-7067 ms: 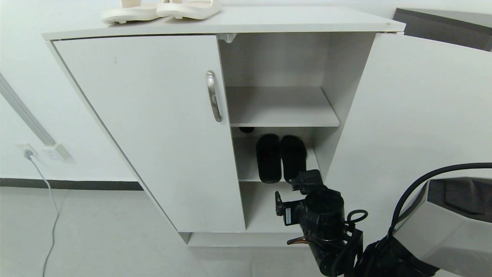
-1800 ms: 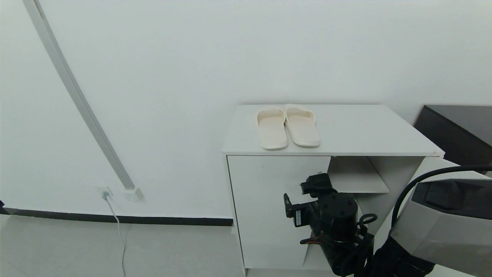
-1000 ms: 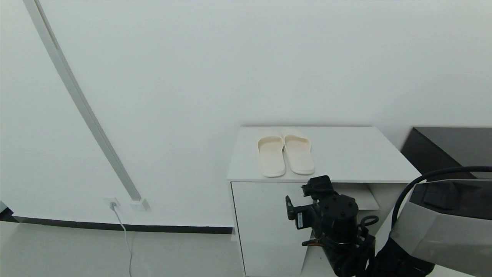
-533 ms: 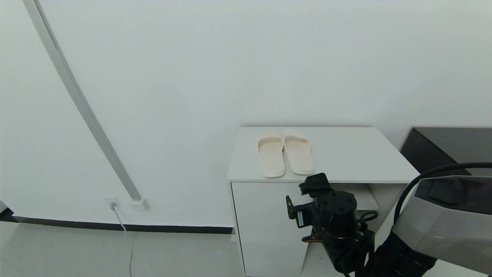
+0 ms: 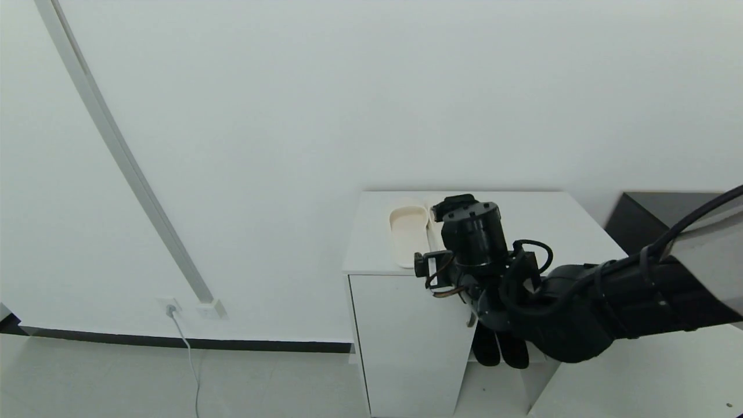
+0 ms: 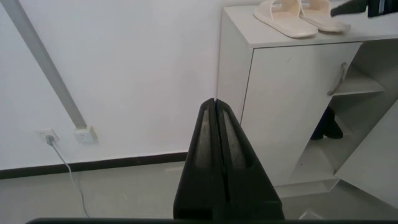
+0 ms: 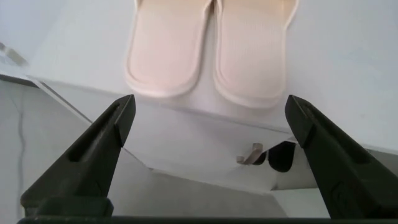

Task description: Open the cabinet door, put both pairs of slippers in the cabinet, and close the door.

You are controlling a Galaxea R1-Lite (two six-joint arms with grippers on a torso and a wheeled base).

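bright, even diffuse light with faint shadows; head view edges bend

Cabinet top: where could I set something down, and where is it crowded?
Bare: the cabinet top right of the cream slippers, up to the edge by the dark furniture; also the upper shelf inside. Crowded: its left half, where the open right gripper hovers over the slippers; black slippers sit below the shelf.

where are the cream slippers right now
In the head view the cream slippers lie side by side on the cabinet top, left of its middle, above the shut left door; the open right gripper hangs at their near ends.
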